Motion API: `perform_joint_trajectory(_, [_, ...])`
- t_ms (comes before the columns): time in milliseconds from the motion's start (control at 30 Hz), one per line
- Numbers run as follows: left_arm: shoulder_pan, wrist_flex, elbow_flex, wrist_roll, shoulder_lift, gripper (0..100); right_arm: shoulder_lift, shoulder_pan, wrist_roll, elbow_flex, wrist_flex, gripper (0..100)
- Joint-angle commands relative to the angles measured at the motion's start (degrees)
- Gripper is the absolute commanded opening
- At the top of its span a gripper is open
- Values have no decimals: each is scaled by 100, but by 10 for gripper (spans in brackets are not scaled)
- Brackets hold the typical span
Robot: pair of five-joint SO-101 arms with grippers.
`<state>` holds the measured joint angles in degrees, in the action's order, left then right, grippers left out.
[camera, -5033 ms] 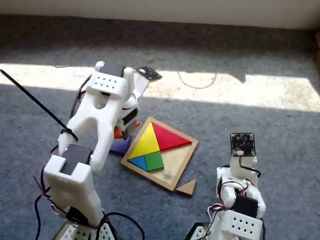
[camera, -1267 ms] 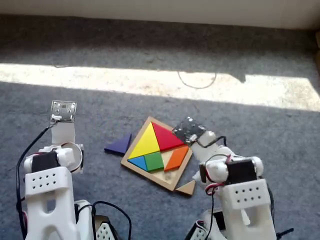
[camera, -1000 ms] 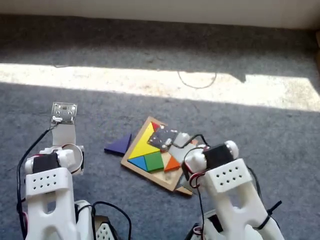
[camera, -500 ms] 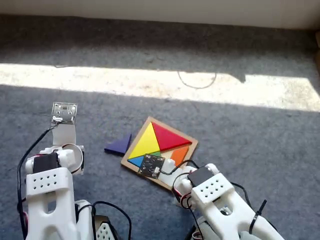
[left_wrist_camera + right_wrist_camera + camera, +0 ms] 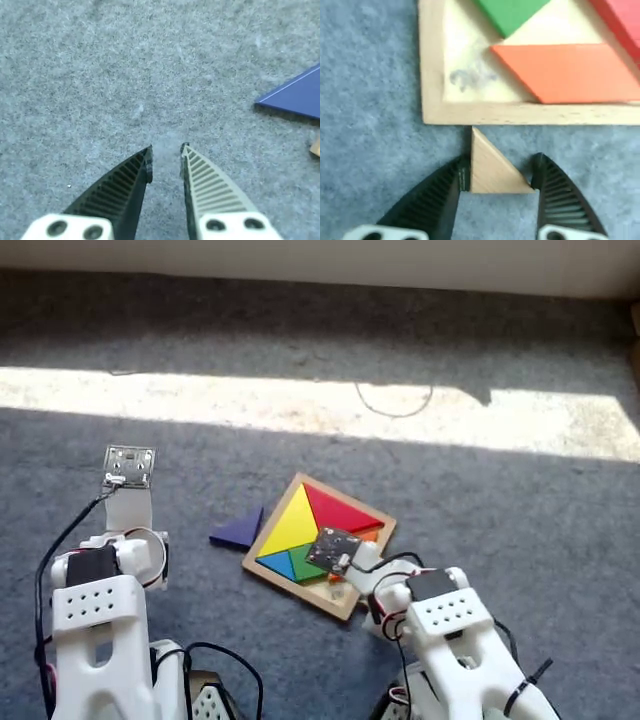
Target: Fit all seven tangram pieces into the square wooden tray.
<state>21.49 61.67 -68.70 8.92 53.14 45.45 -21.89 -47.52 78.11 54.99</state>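
Observation:
The square wooden tray [image 5: 262, 558] lies on the carpet holding the yellow [image 5: 292, 522], red [image 5: 340, 512], blue [image 5: 274, 563], green [image 5: 512, 12] and orange [image 5: 570, 72] pieces. A plain wooden triangle [image 5: 492, 167] lies on the carpet just outside the tray's rim [image 5: 520, 120]. My right gripper [image 5: 500, 167] is open and straddles that triangle, one finger on each side. The purple triangle [image 5: 238, 530] lies on the carpet beside the tray's left edge, also in the left wrist view [image 5: 297, 95]. My left gripper [image 5: 166, 150] hangs slightly open over bare carpet, nothing between its fingers.
Grey carpet surrounds the tray. A sunlit strip [image 5: 300, 405] and a thin loop of cable [image 5: 395, 400] lie farther back. The left arm [image 5: 110, 570] stands well left of the purple triangle.
Over the last second the right arm shifted a little to the right and farther back, ending over the wooden triangle. The left arm, just left of the tray five seconds ago, has since moved away to the left.

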Motion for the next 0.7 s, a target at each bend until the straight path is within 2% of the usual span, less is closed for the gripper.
perform_joint_trajectory(0, [66,-44,31,-35,84,102,-48,479,396,-92,-136,209])
perform_joint_trajectory(300, [66,-44,22,-26,84,102,-92,514,2523,-884,-127,209])
perform_joint_trajectory(400, [66,-88,-57,-18,119,102,-92,514,2998,-1059,-101,209])
perform_joint_trajectory(533, [66,-88,-66,-9,119,102,-92,444,2760,-1385,673,214])
perform_joint_trajectory(667, [66,-88,-66,-9,119,102,-101,374,1916,-1851,1349,214])
